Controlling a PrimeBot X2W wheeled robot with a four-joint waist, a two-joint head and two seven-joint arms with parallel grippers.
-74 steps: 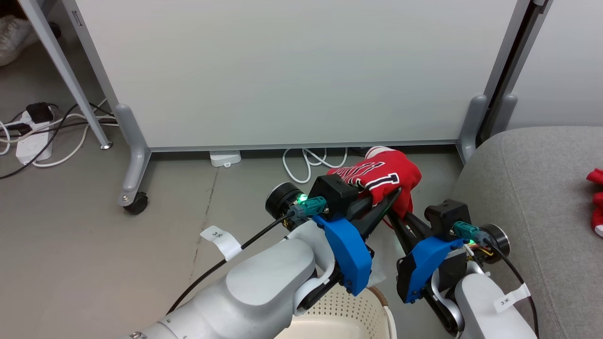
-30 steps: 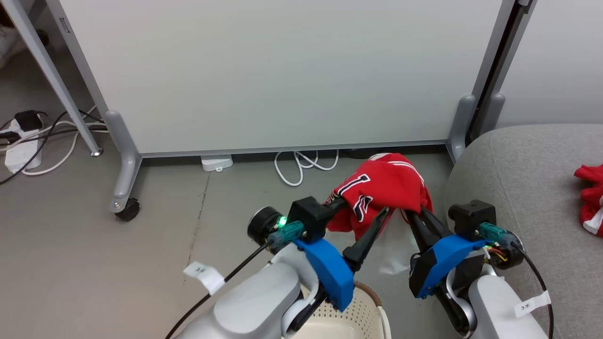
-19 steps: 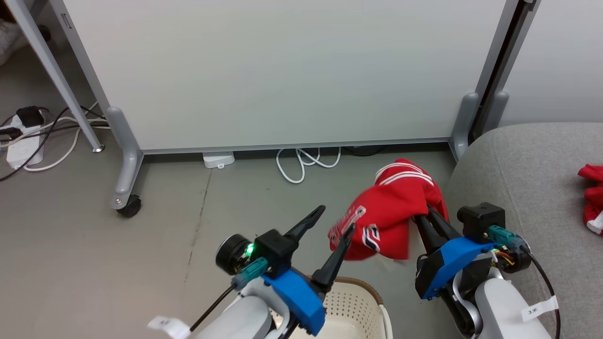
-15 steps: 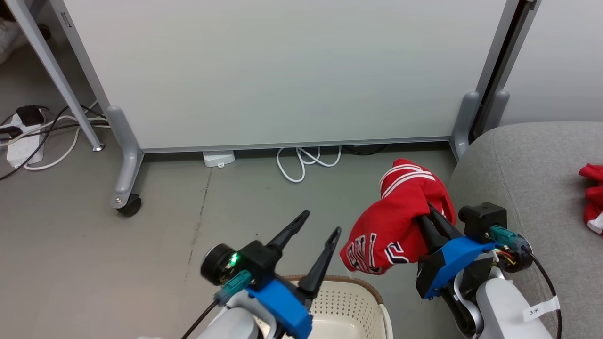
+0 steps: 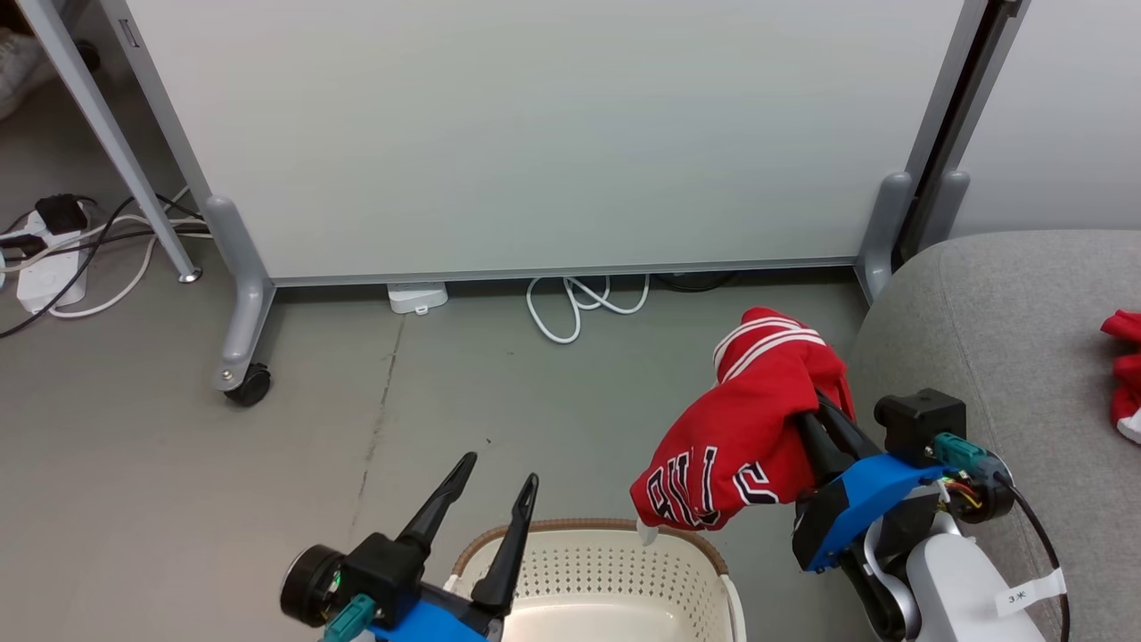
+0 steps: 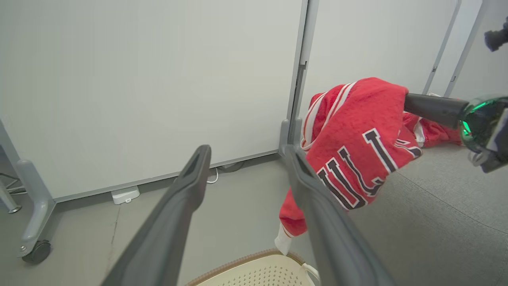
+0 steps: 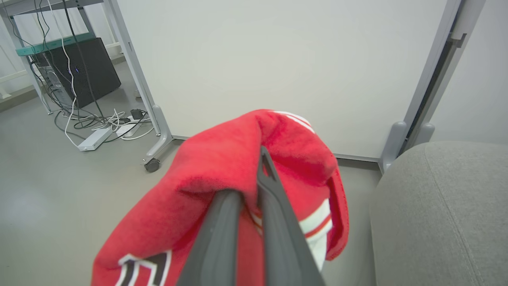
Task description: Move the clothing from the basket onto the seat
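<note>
Two red garments (image 5: 740, 428) (image 5: 1125, 374), one basket (image 5: 579, 526), one sofa (image 5: 980, 339), two tools (image 5: 501, 468) (image 5: 807, 415), one wheeled partition (image 5: 535, 134)

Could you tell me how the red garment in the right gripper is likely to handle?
Probably floppy: the red garment drapes over the right gripper, its tail hanging toward the basket. Likely light, since a pinch holds it. It could snag the rim.

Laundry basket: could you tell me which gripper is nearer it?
Left. The left gripper hangs open by the rim of the basket; the right gripper holds the red jersey aside, near the sofa.
</note>
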